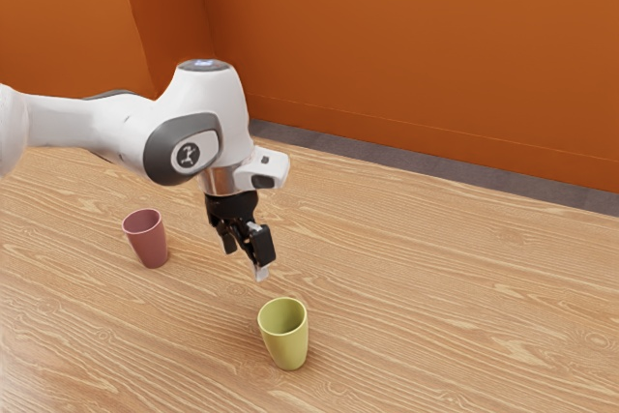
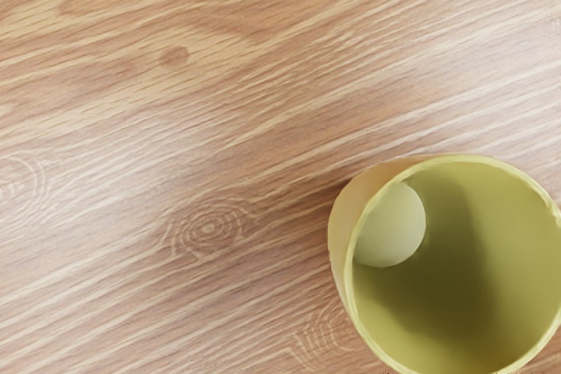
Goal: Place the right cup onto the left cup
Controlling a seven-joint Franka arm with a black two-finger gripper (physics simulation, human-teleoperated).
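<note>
Wooden tabletop (image 1: 416, 287) holds yellow-green cup (image 1: 286, 340) near, pink cup (image 1: 149, 242) farther. Gripper (image 1: 246, 256) open; centring above yellow-green cup before descent advised.

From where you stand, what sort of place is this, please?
Probably a plain indoor room, rendered by a simulator: orange walls, a grey strip below them, and a wood-grained tabletop with a pink cup and a yellow-green cup.

A pink cup (image 1: 149, 243) stands upright on the wood-grained counter (image 1: 435, 287); a yellow-green cup (image 1: 287, 343) stands upright there too, well apart from it.
</note>
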